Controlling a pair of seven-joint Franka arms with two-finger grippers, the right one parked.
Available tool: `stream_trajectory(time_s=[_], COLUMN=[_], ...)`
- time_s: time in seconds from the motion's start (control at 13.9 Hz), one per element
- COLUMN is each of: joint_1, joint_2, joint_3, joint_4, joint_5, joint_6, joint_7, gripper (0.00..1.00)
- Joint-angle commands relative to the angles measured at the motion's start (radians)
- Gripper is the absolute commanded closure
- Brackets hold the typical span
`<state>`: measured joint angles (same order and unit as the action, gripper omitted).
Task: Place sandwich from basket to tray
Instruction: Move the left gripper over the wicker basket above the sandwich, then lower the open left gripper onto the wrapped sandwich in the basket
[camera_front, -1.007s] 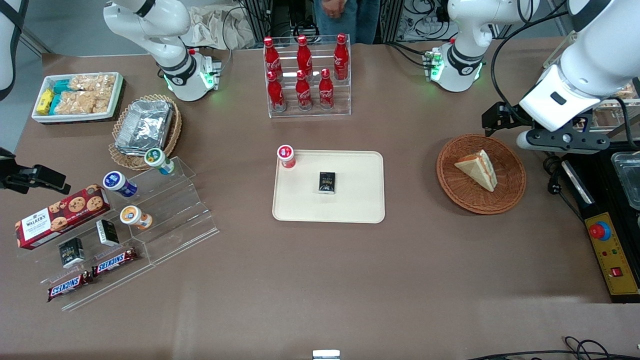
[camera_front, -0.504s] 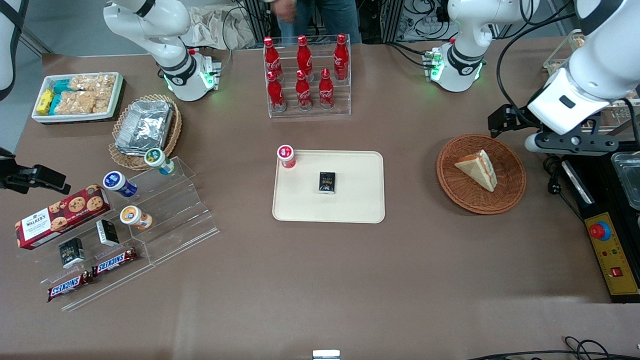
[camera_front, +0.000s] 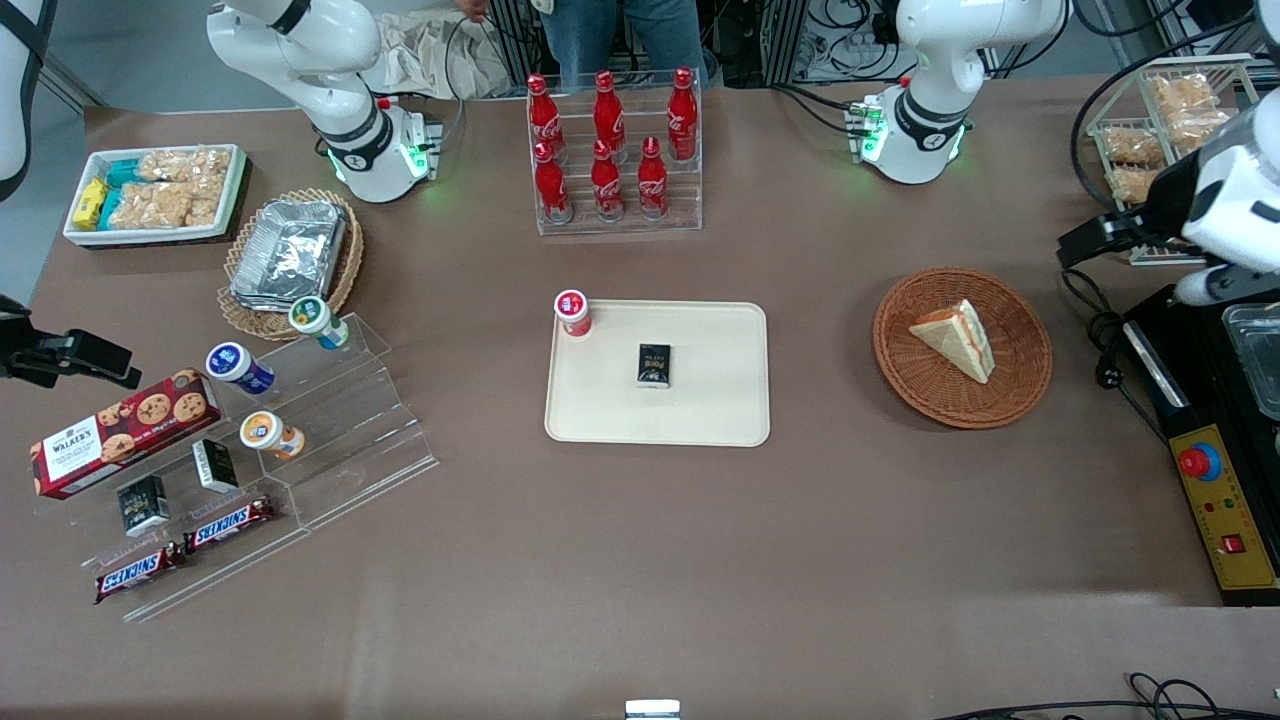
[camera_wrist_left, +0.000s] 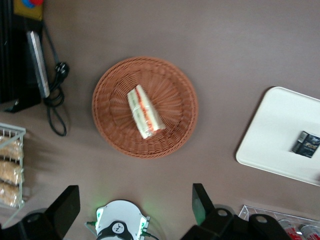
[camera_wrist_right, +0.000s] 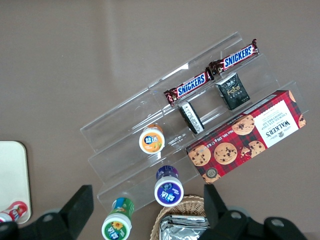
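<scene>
Starting at the parked arm's end: cookie box (camera_front: 118, 433) and two Snickers bars (camera_front: 185, 548) on the clear stepped stand (camera_front: 350, 420), w/ small lidded cups on its steps. Mid-table, cola bottles (camera_front: 608, 150) in their rack, farther from the front cam than the tray (camera_front: 720, 400). On the tray: a small black box (camera_front: 654, 365), plus a red-lid cup (camera_front: 572, 312) at one corner. Toward my end, the basket (camera_front: 900, 370), well apart from the tray, w/ the sandwich (camera_front: 958, 338) lying inside, roughly centre, cut edge showing its filling. Then me, the gripper (camera_wrist_left: 135, 192): up high over the table, off to the side of the basket near the wire snack rack (camera_front: 1130, 150), fingers (camera_wrist_left: 67, 207) spread wide, nothing between them.
</scene>
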<state>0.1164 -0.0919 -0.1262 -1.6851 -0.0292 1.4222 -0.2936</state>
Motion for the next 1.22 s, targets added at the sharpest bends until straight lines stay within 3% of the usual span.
stream_trajectory(time_s=[0.0, 0.22, 0.72, 1.01, 1.15], joint_1=[0.029, 0.025, 0.026, 0.029, 0.028], joint_2=[-0.205, -0.389, -0.368, -0.238, -0.131], joint_3=[-0.013, -0.035, -0.046, -0.046, -0.046], joint_4=[-0.280, -0.563, -0.760, -0.855, -0.863], joint_5=[0.003, 0.006, 0.008, 0.017, 0.067], joint_6=[0.125, 0.291, 0.521, 0.706, 0.791], joint_7=[-0.086, -0.223, -0.317, -0.335, -0.409], gripper=[0.00, 0.00, 0.00, 0.00, 0.00])
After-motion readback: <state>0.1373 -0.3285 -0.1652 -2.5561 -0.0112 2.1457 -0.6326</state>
